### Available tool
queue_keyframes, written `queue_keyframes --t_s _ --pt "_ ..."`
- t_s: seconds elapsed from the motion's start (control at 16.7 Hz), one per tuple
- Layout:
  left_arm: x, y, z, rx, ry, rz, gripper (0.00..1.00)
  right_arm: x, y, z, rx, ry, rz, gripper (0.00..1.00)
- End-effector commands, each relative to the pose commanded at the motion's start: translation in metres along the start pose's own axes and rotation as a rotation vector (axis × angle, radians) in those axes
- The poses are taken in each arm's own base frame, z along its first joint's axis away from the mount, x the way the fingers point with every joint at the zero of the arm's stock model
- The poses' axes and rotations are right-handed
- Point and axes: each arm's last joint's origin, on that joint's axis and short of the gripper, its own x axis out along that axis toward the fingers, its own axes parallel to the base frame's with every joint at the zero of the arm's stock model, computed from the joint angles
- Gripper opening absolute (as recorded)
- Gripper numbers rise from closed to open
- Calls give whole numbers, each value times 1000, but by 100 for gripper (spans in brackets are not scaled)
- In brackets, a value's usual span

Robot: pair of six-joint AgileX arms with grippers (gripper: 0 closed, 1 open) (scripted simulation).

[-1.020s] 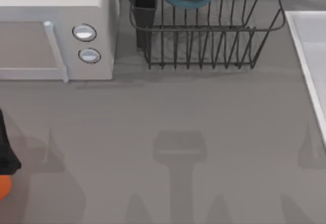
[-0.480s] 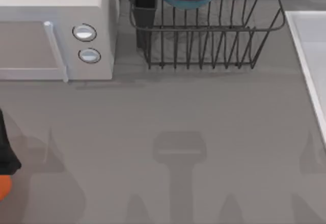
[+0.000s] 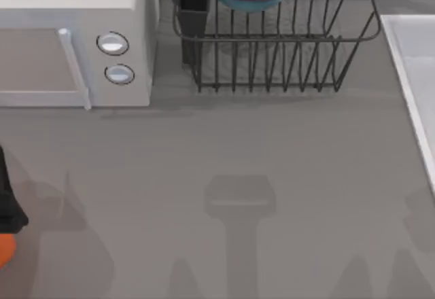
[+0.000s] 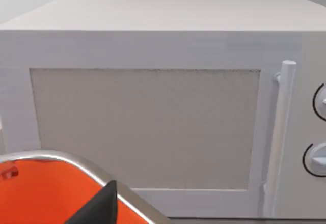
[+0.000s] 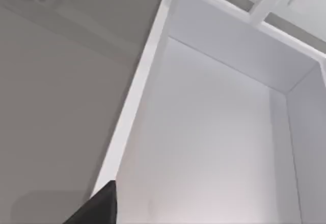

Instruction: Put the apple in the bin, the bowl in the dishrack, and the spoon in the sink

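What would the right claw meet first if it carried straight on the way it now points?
Probably the sink: the right wrist view looks down into its pale basin, with nothing visible between. Depth is unclear.

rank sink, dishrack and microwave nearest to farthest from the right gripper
1. sink: at the table's right edge, just beside the right gripper in the right wrist view.
2. dishrack: back middle.
3. microwave: back left.

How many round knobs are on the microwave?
2. On the microwave, an upper knob and a lower knob, both right of its door handle.
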Motion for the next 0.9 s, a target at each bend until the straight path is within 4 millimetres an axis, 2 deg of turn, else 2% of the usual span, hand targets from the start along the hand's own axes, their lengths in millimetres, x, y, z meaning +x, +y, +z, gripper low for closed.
queue_keyframes --t_s 0.24,0.48,0.66,0.9 --pt "0 0 0 0 0 0 100 11 -7 9 -431 261 191 100" --pt "0 0 0 0 0 0 100 26 -13 15 -852 434 517 100" --pt "0 0 0 0 0 0 100 39 -17 20 -1086 478 786 100" --pt "0 0 0 0 0 0 100 54 -23 27 -1287 448 1081 100"
